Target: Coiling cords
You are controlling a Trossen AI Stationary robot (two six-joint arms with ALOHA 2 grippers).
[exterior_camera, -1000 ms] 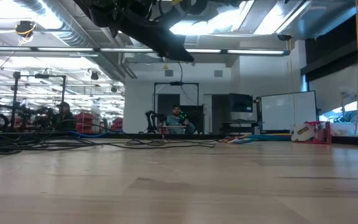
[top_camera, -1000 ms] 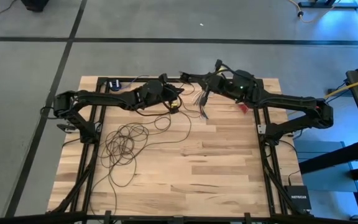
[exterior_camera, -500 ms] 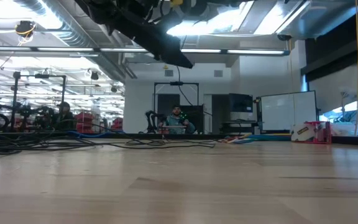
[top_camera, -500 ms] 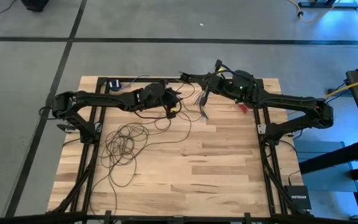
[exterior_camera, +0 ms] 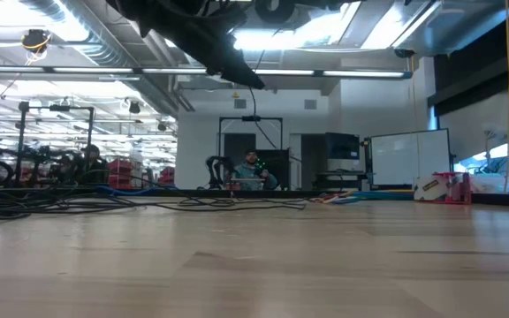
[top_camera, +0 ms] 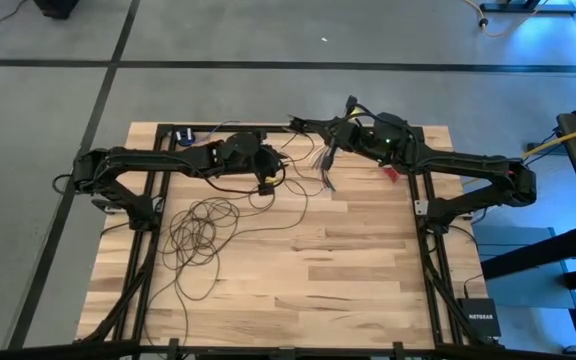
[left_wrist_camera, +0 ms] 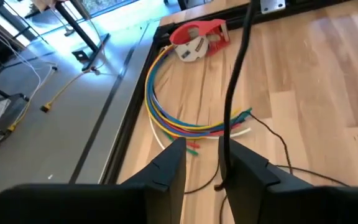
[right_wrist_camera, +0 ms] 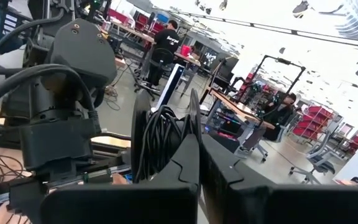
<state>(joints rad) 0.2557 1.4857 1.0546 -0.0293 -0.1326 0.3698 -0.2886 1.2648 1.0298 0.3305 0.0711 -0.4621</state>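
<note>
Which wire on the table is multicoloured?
The short bundle of coloured wires curving beside the red tape dispenser, with yellow, blue, red and green strands. The long thin cord, looped on the table's left side, is dark.

The only readable text is the white word "NETGEAR" on a small black box [top_camera: 480, 318] lying on a corner of the table [top_camera: 368, 290], at about 4 o'clock from the table's middle in the high view. Nothing else in any view carries writing that can be made out.
</note>
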